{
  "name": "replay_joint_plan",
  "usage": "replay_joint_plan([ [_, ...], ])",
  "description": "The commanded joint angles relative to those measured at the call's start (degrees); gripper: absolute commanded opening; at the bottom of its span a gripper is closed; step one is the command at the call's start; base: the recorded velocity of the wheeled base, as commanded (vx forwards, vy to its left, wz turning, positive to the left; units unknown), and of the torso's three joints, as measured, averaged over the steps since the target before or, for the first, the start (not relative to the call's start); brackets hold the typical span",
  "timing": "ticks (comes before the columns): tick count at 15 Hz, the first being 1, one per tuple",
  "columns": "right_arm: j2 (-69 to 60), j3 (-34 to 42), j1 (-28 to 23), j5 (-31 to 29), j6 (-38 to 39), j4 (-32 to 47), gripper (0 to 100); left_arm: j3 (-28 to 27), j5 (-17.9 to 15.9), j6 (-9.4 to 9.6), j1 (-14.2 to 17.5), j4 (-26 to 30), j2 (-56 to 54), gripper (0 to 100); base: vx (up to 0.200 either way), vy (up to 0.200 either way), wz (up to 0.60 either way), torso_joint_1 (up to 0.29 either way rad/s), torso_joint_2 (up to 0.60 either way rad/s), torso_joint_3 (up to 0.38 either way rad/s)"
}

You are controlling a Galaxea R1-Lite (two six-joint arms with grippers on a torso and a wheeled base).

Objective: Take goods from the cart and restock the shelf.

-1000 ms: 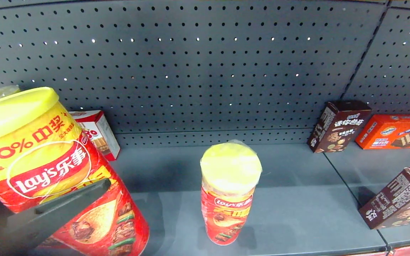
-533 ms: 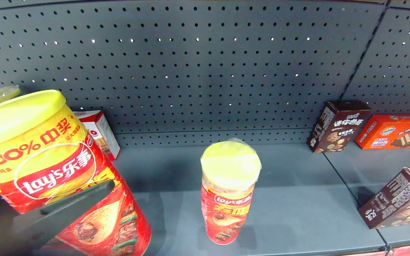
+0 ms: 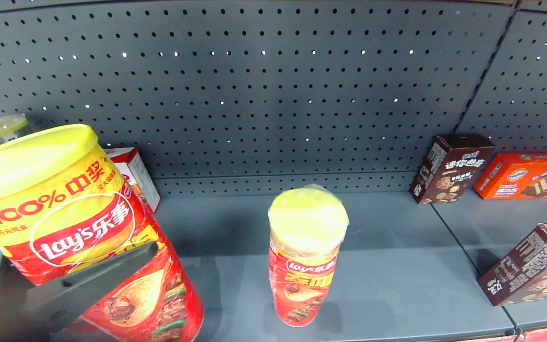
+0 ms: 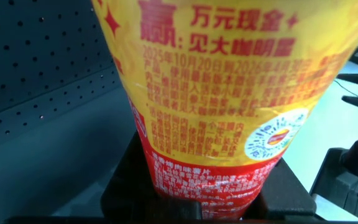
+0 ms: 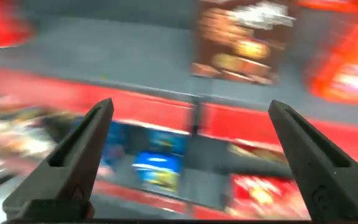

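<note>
While our left gripper (image 3: 126,259) pinches a yellow-lidded chip canister (image 3: 64,213) at the shelf's (image 3: 397,285) left, beside a standing chip canister (image 3: 304,256), our right gripper (image 5: 190,109) hangs spread wide.

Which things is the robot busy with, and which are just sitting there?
Busy with:
held can
standing can, same kind
shelf

Just sitting:
back brown box
front brown box
orange box
red-and-white box
</note>
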Motion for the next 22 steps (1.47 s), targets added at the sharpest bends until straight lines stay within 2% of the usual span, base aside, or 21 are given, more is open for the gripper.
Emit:
replay_joint_plan([
  [1,3.31,0.10,-11.77,-1.27,0.49,-0.30,100,0.26,0.01,-0.06,-0.02,-0.01,0.10,0,0.000,0.000,0.00,0.000,0.00,0.000],
  [4,3.31,0.19,-11.33,-1.27,0.14,-0.38,100,0.18,0.01,-0.06,-0.55,-0.01,0.10,0,0.000,0.000,0.00,0.000,0.00,0.000],
  [6,3.31,1.95,-11.33,13.32,1.11,-0.82,100,0.18,0.01,-0.06,-1.08,-0.01,0.01,0,0.000,0.000,0.00,0.000,0.00,0.000],
  [16,3.31,1.95,-11.33,13.85,1.19,-0.91,100,-0.44,0.01,-0.06,-1.43,1.31,0.10,0,0.000,0.000,0.00,0.000,0.00,0.000],
  [18,3.31,1.95,-11.33,13.85,1.19,-0.91,100,-1.76,0.01,-0.06,-1.52,3.94,0.10,0,0.000,0.000,0.00,0.000,0.00,0.000],
  [21,3.31,1.95,-11.33,13.85,1.19,-0.91,100,-11.16,0.10,0.12,-0.99,15.81,2.47,0,0.000,0.000,0.00,0.000,0.00,0.000],
  [22,3.31,1.95,-11.33,13.85,1.19,-0.91,100,-13.53,0.18,0.56,-1.08,16.77,4.23,0,0.000,0.000,0.00,0.000,0.00,0.000],
])
